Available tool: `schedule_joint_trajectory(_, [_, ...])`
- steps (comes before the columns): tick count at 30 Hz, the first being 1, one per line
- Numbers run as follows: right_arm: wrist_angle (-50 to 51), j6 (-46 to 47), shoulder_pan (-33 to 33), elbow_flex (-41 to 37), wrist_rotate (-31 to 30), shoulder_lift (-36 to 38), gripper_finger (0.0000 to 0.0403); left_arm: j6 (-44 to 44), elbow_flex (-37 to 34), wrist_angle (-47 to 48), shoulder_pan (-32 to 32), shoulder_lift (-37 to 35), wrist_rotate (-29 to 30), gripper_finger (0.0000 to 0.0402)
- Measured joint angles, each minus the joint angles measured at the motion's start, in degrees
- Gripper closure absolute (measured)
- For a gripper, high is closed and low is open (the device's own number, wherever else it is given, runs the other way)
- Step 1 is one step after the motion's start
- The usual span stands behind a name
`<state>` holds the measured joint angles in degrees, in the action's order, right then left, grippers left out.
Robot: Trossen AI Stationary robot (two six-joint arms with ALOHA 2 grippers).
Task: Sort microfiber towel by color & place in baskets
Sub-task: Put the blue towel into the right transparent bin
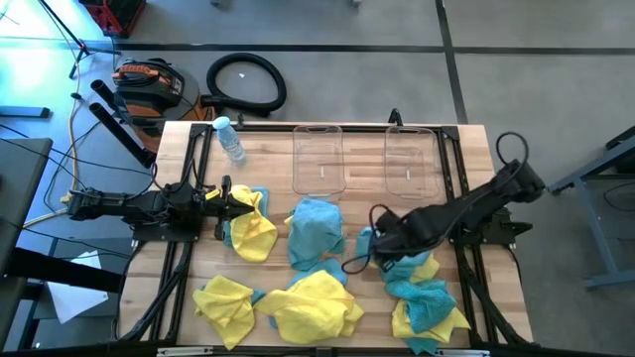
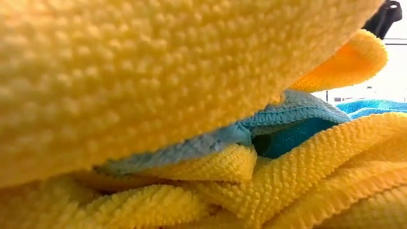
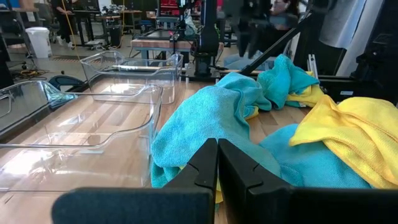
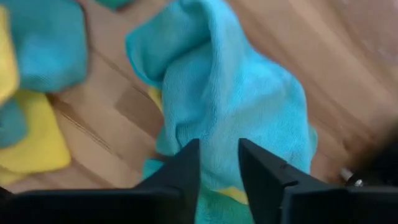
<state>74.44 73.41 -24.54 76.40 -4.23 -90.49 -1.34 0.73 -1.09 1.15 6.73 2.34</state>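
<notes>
Presently the microfiber towel (image 1: 316,230) lot lies loose across the near half of the wooden table (image 1: 476,149): teal and yellow cloths at centre, further heaps toward six and four o'clock. Both baskets (image 1: 318,159) stand side by side at twelve o'clock, holding no cloth. Right gripper (image 4: 219,163) hovers at three o'clock over a teal cloth, fingers parted with the fabric below them; nothing is clamped. Left gripper (image 3: 217,163) waits at nine o'clock, fingers together, gripping nothing. Bottle (image 1: 229,138) stands at eleven o'clock
</notes>
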Motion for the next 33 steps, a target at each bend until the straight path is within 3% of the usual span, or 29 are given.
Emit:
schedule_joint_trajectory(5, [-0.7, 0.1, -1.4, -2.8, 0.8, -3.6, 0.0209, 0.0, 0.0, 0.0, 0.0, 0.0, 0.0, 0.0402])
schedule_joint_trajectory(9, [-9.9, -0.1, -1.8, -10.2, 6.1, -3.7, 0.0166, 0.0, 0.0, 0.0, 0.0, 0.0, 0.0, 0.0401])
schedule_joint_trajectory(18, [-22.5, 1.2, -1.7, -23.7, 5.1, -3.4, 0.0151, 0.0, 0.0, 0.0, 0.0, 0.0, 0.0, 0.0401])
schedule_joint_trajectory(22, [-28.0, 1.2, -1.7, -26.4, 5.1, -3.2, 0.0196, 0.0, 0.0, 0.0, 0.0, 0.0, 0.0, 0.0402])
schedule_joint_trajectory(28, [-25.5, 1.9, -1.7, -23.9, 4.6, -2.5, 0.0375, 0.0, 0.0, 0.0, 0.0, 0.0, 0.0, 0.0401])
schedule_joint_trajectory(33, [-16.5, 6.5, -2.1, -17.6, 2.5, 0.2, 0.0366, 0.0, 0.0, 0.0, 0.0, 0.0, 0.0, 0.0402])
